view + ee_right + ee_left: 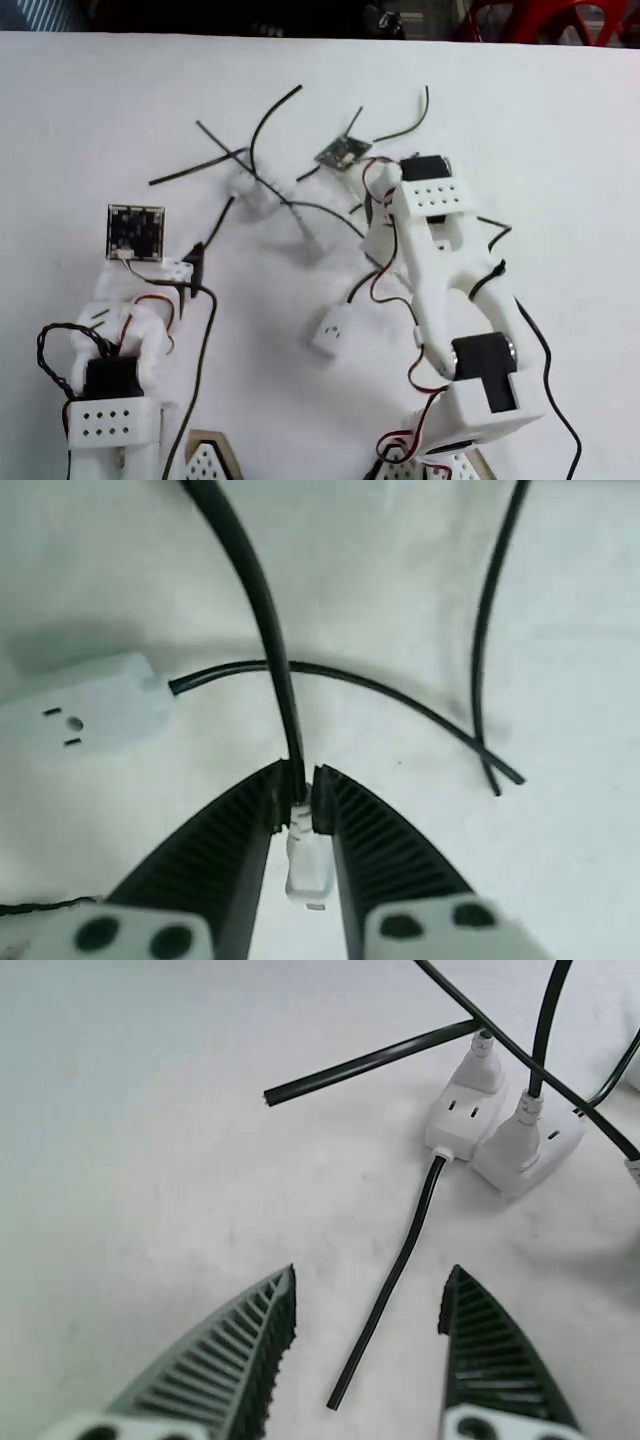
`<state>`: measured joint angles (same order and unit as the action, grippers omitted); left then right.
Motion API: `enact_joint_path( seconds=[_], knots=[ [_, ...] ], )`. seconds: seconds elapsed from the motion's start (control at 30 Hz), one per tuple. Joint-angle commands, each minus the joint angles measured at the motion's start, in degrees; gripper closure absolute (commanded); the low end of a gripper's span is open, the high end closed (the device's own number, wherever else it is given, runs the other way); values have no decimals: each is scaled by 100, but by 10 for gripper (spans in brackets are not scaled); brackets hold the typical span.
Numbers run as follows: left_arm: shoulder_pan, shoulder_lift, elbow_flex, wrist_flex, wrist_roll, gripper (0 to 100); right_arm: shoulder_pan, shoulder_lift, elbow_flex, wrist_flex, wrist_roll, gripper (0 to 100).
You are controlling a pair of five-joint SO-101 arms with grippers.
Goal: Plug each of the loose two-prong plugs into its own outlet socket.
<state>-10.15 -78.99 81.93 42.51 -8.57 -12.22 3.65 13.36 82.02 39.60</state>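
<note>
Holding item, right claw [300, 780]: shut narrow on a white plug [305, 865], the pads pinching the neck where its black cord [255, 600] leaves the body. The prongs are hidden, so their facing cannot be told.

Risk 1 (judged): the plug pivots between the pads when pressed to a socket. Cause: the grip sits at the cord end, not on the body.

Risk 2 (judged): the socket block [85, 715] slides away under the push, and the prongs miss the slots. Cause: the block lies loose on the table [560, 600] with nothing pinning it.

Risk 3 (judged): a snag. Cause: the held cord crosses over the block cord [380, 690], so dragging one may turn the block.

Position, plug: inside the right claw, just above the table.

Position, socket block: near the right claw and apart from it, off to one side of the fingers, slots showing. On the high view a pale block [305, 238], likely the same one, lies at about 7 o'clock from the far end of the right arm [430, 260].

Second unit, left claw [372, 1272]: wide open and holding nothing, with a loose cord end [385, 1300] on the table between its fingers. A block pair [460, 1110] lies ahead, well apart, at about 1 o'clock from this claw on the high view.
</note>
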Motion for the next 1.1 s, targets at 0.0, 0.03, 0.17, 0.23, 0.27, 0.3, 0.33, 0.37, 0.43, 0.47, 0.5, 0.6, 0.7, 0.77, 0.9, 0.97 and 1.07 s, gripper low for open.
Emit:
enact_joint_path(
  seconds=[0.0, 0.03, 0.17, 0.23, 0.27, 0.3, 0.33, 0.37, 0.43, 0.47, 0.5, 0.6, 0.7, 0.77, 0.9, 0.97, 1.07],
  knots=[
    [-13, -84, -18, -149, -44, 762, 4, -286, 396, -163, -44, 977],
    [-13, -84, -18, -149, -44, 762, -4, -286, 563, -338, -44, 976],
    [-13, -84, -18, -149, -53, 762, -4, -286, 923, -620, -44, 878],
    [-13, -84, -18, -149, -53, 762, -4, -312, 941, -505, -44, 831],
    [-13, -84, -18, -149, -53, 762, -4, -330, 932, -435, -44, 829],
    [-13, -84, -18, -149, -53, 762, -4, -338, 914, -374, -44, 829],
    [-13, -84, -18, -149, -53, 762, -4, -338, 914, -321, -44, 829],
    [-13, -84, -18, -149, -53, 762, -4, -338, 914, -259, -44, 829],
    [-13, -84, -18, -149, -53, 762, 4, -338, 914, -154, -44, 827],
    [-13, -84, -18, -149, -53, 762, 13, -338, 923, -92, -35, 827],
    [-13, -84, -18, -149, -53, 762, 13, -330, 923, -40, -18, 827],
    [-13, -84, -18, -149, -53, 762, 4, -330, 932, 84, 0, 827],
    [-13, -84, -18, -149, -53, 762, -84, -286, 958, 295, 9, 827],
    [-13, -84, -18, -149, -53, 762, -127, -277, 985, 303, 9, 827],
    [-13, -84, -18, -149, -53, 762, -136, -277, 1187, -31, 9, 827],
    [-22, -84, -18, -149, -53, 762, -145, -277, 1398, -215, 9, 827],
    [-22, -84, -18, -149, -53, 762, -154, -277, 1635, -391, 9, 828]
  ],
)
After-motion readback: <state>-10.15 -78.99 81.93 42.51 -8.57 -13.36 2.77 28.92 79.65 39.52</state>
